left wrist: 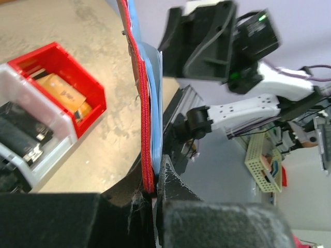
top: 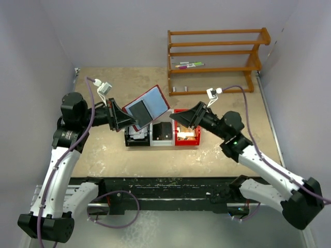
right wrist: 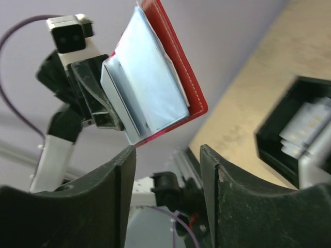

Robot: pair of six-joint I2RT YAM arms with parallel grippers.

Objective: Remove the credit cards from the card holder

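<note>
The left tool (top: 129, 120) clamps the lower corner of the open maroon card holder (top: 148, 106), holding it tilted in the air above the row of small bins (top: 162, 135) on the surface (top: 103, 150), while the right tool (top: 179, 118), just beside it, gapes moderately wide and empty.

The top view is lit evenly and softly from above, and only faint shadows are cast on the counter (top: 103, 155) beneath the arms. In the left wrist view the left end effector (left wrist: 155, 194) is rendered dark and soft at the near edge, and the bright room at the right is out of focus. In the right wrist view the holder (right wrist: 155, 88) is kept fairly sharp, the black bin (right wrist: 274, 139) at the right is smeared by blur, and the right end effector (right wrist: 168, 155) is left in shadow.
</note>
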